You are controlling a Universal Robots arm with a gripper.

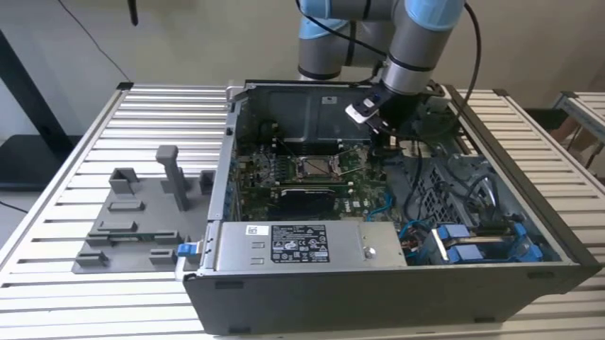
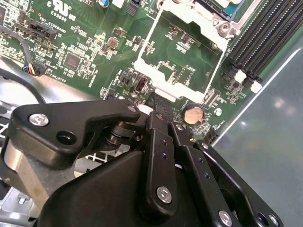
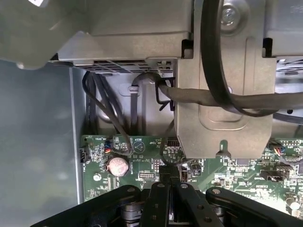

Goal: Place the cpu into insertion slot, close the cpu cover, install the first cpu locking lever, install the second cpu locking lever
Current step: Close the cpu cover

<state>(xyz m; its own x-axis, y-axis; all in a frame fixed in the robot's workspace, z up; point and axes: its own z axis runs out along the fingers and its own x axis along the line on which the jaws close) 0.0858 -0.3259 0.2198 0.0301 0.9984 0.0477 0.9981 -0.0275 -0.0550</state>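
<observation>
Fingers [image 3: 158, 203] were seen closed tight, low over the board [image 3: 142, 165]; the cpu wasn't pinched in there, tbh. The slot [image 1: 316, 167] was spotted further off, to the exterior view's left of the gripper [image 1: 383, 129], near but apart.

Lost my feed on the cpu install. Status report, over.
Gripper low over motherboard, by the coin cell, off the insertion slot toward the exterior view's right. Slot contents unclear. Black cables close beside it.
</observation>
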